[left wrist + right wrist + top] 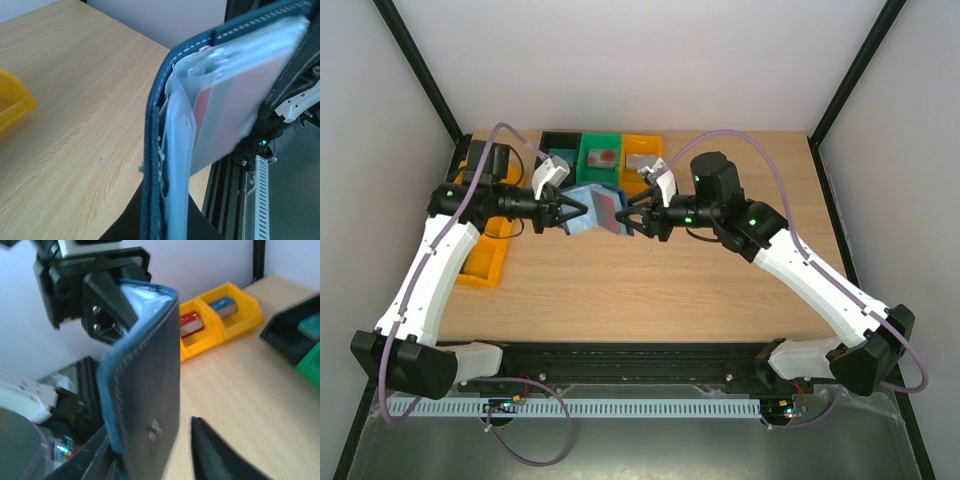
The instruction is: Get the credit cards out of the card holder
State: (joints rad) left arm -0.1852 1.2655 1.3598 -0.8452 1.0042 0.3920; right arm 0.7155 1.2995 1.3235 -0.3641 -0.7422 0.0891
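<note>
The navy card holder (592, 212) is held open in the air between both grippers, above the table's back middle. A reddish-pink credit card (607, 208) sits in its right half's pocket. My left gripper (565, 214) is shut on the holder's left half. In the left wrist view (167, 220) the holder (152, 145) stands edge-on between the jaws, and the card (215, 117) shows behind a clear pocket. My right gripper (636, 219) is open around the right half. In the right wrist view (155, 457) the holder's navy outside (150, 390) stands between the jaws, and one finger (215, 457) is clear of it.
A black bin (558, 146), a green bin (600, 155) and a yellow bin (642, 154) stand at the table's back. More yellow bins (485, 262) lie at the left, and they also show in the right wrist view (220, 322) with small items inside.
</note>
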